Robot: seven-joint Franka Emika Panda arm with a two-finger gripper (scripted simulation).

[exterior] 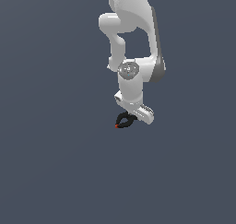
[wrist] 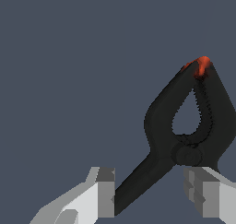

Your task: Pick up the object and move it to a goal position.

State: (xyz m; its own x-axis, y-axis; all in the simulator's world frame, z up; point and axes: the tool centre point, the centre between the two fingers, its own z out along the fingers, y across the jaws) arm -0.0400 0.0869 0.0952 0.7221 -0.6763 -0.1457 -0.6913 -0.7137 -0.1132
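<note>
One clamp (wrist: 184,126) below end effector (wrist: 152,195) fingers.

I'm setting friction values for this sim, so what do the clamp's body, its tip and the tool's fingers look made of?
The spring clamp body looks like matte black plastic: no glints, ridged inner edges. Its tip reads as red-orange rubber or soft plastic, though a flat render leaves that open. The tool fingers look like pale grey painted metal or hard plastic, blocky and smooth.
</note>
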